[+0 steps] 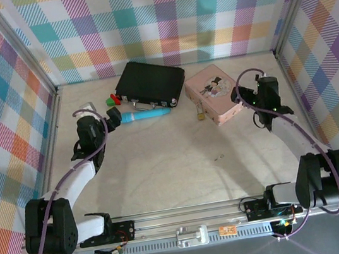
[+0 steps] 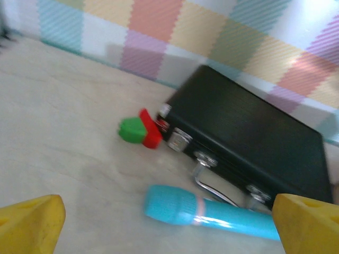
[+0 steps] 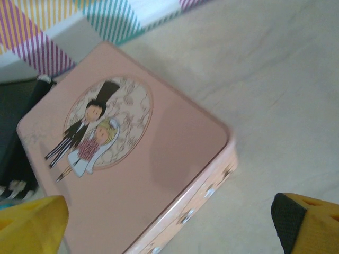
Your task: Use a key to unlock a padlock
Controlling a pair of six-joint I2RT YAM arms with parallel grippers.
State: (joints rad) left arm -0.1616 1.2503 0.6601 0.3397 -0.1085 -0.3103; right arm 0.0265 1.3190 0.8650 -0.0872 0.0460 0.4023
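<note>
Nearest the arms' bases, the left fingers point(image 2: 32, 225) and right fingers point(image 3: 32, 227) are both seen spread wide on the wrist cams, with nothing pinched. A bit further out, the padlock point(image 1: 201, 114) is picked out from above as a tiny gold speck lying on the worktop point(image 1: 163, 172), just beside the near-left side of the pink tin point(image 1: 215, 89). The tin's cartoon-couple lid is shown way clearer on the right wrist cam. On the left wrist cam a blue tool point(image 2: 212, 214) is seen first, then the black case point(image 2: 249, 143), latches visible, with red and green pieces point(image 2: 139, 129) just beside its corner.
</note>
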